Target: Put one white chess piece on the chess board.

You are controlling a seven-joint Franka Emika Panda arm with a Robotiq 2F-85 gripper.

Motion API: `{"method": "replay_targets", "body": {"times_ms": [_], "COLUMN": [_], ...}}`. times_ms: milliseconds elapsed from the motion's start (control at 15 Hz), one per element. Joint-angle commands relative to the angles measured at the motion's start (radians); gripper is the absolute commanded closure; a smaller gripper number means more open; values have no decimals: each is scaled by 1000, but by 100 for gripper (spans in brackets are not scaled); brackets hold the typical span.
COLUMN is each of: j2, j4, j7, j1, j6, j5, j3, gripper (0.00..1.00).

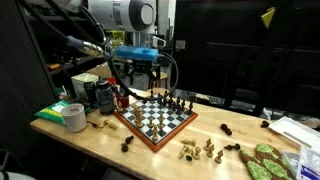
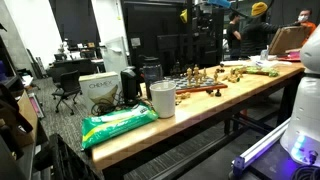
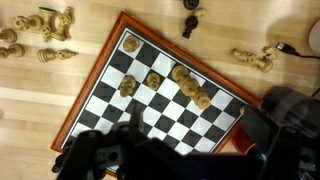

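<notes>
The chess board [image 1: 152, 122] with a reddish-brown frame lies on the wooden table; it also shows in the wrist view [image 3: 150, 110] and far off in an exterior view [image 2: 200, 91]. Several light tan pieces [image 3: 185, 85] stand on it near one edge. Loose white chess pieces [image 1: 197, 150] lie on the table beside the board, at the upper left [image 3: 40, 35] and the upper right [image 3: 255, 57] of the wrist view. My gripper [image 1: 140, 72] hangs above the board's far side. Its dark, blurred fingers [image 3: 185, 150] are spread apart with nothing between them.
Dark pieces lie on the table [image 1: 228, 130] [image 3: 190, 20]. A box [image 1: 75, 117], a green bag [image 2: 115, 125], a white cup [image 2: 162, 100] and dark containers [image 1: 100, 95] stand at one end of the table. Green items [image 1: 265, 160] lie at the other end.
</notes>
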Motion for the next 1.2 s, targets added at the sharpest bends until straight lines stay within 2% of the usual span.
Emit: {"method": "replay_targets", "body": {"times_ms": [0,667,1133], "j2": [1,37,89], "j4": [2,-8,-25], "j7": [0,-15,24], "j1": [-2,-71,-151], "j6": [-1,103,240], "j5": [1,-1,-44], "j3": [2,-75,-134], "gripper": [0,0,0]}}
